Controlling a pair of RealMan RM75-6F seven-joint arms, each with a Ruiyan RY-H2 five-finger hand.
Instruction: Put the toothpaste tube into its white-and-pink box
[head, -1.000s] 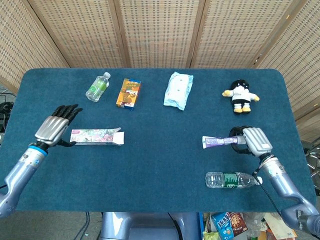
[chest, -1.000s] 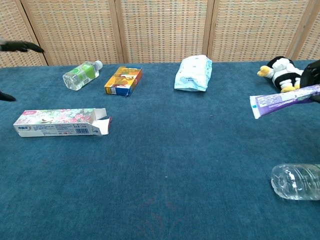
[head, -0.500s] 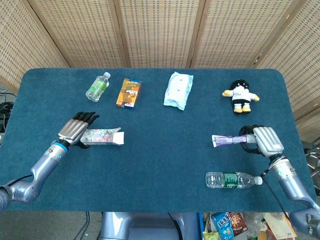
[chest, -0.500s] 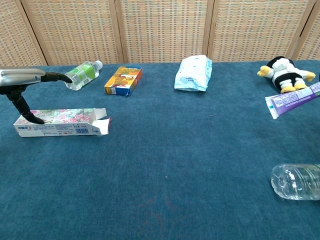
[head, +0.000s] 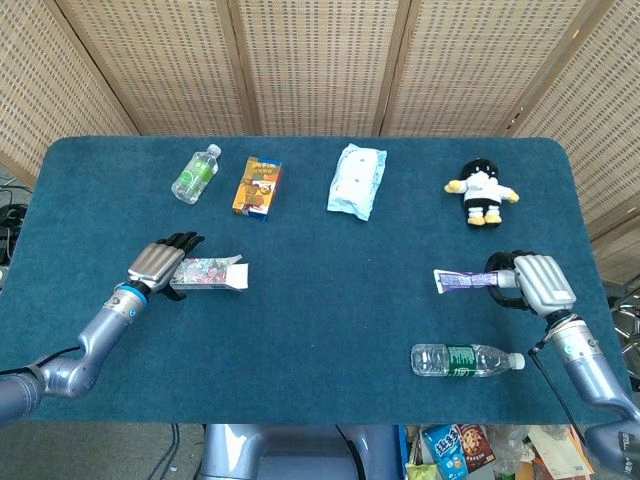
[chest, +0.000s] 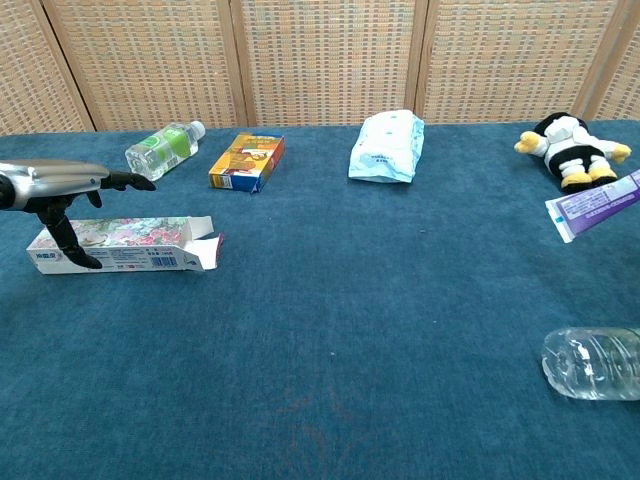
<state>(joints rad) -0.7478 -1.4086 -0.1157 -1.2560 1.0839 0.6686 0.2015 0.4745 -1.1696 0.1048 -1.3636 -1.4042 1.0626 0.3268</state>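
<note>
The white-and-pink box (head: 212, 273) lies flat on the blue table at the left, its flap end open toward the right. My left hand (head: 160, 265) hovers over the box's left end with its fingers (chest: 120, 181) stretched out flat above it. The thumb (chest: 66, 243) points down against the front of the box (chest: 125, 246). My right hand (head: 535, 283) grips the purple-and-white toothpaste tube (head: 465, 281) by one end, held level above the table at the right. In the chest view only the tube (chest: 595, 205) shows, at the right edge.
Along the back lie a green-labelled bottle (head: 194, 173), an orange carton (head: 257, 186), a white-and-blue pack (head: 356, 180) and a plush toy (head: 482, 191). A clear water bottle (head: 465, 360) lies near the front edge, below the right hand.
My left hand has moved right onto the box's left end, thumb now at its front. The right hand has drawn the tube further right.
</note>
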